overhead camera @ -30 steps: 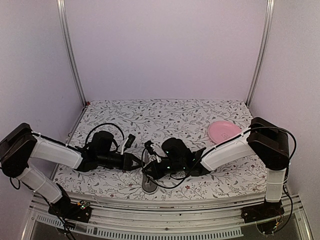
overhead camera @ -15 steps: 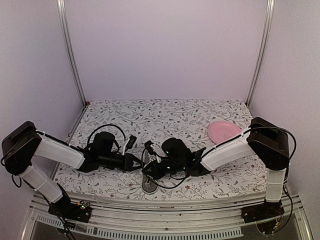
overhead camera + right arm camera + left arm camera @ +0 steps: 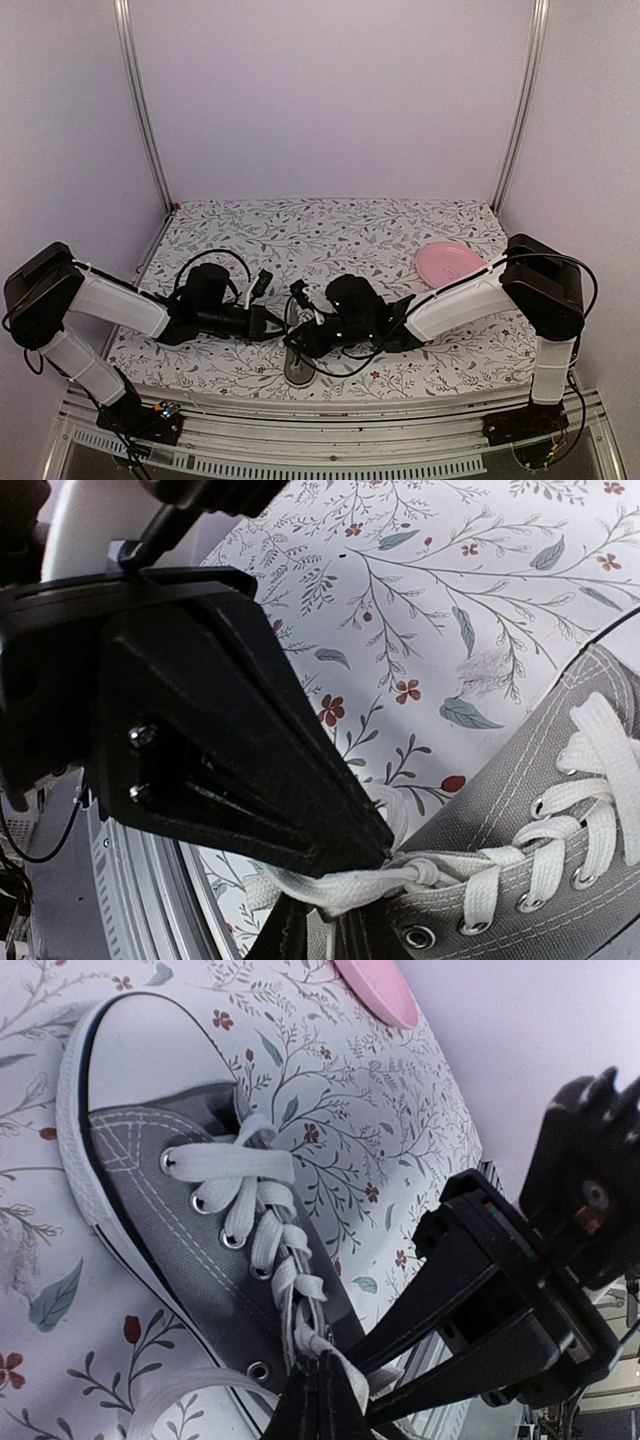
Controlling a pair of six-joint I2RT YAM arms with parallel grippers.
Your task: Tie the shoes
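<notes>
From above, the grey sneaker (image 3: 296, 370) lies at the near edge of the flowered tabletop (image 3: 330, 225), between the two arms and mostly hidden under them. The left pincer (image 3: 272, 322) and right pincer (image 3: 298, 336) meet tip to tip over it, much as they did a second ago. Only the left arm's elbow has drawn in a little, and the sneaker and the pink plate (image 3: 448, 262) have not shifted. The left wrist view shows the sneaker's white toe cap (image 3: 140, 1050) at the far end and the white laces (image 3: 250, 1210) running towards the camera. The left pincer's fingers are pressed together on a strand at the top eyelets, and the right pincer's fingers narrow to a V beside them. In the right wrist view a lace strand runs from the crossing into the right pincer, which is starting to open.
</notes>
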